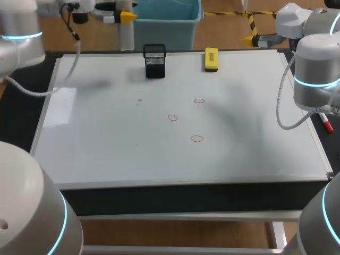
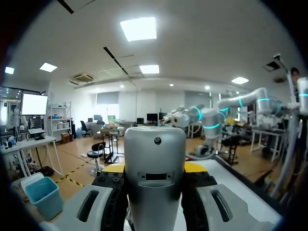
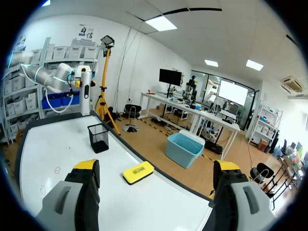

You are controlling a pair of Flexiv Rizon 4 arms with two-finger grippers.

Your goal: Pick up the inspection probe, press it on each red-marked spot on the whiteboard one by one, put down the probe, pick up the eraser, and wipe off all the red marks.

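Whiteboard (image 1: 106, 149) worktop lies open around three red marks (image 1: 197, 138); eraser (image 1: 211, 59) at its far edge. My left fingers (image 2: 195, 166) clamp the inspection probe (image 2: 155, 163) (tip unseen from my wrist) beyond the far-left corner; right fingers (image 3: 86, 166) spread wide.

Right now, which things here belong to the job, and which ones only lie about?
For the job: inspection probe between the left fingers, whiteboard, three red marks, yellow eraser, black mesh holder as the probe's stand.
Lying about: red marker beside the whiteboard's right edge.
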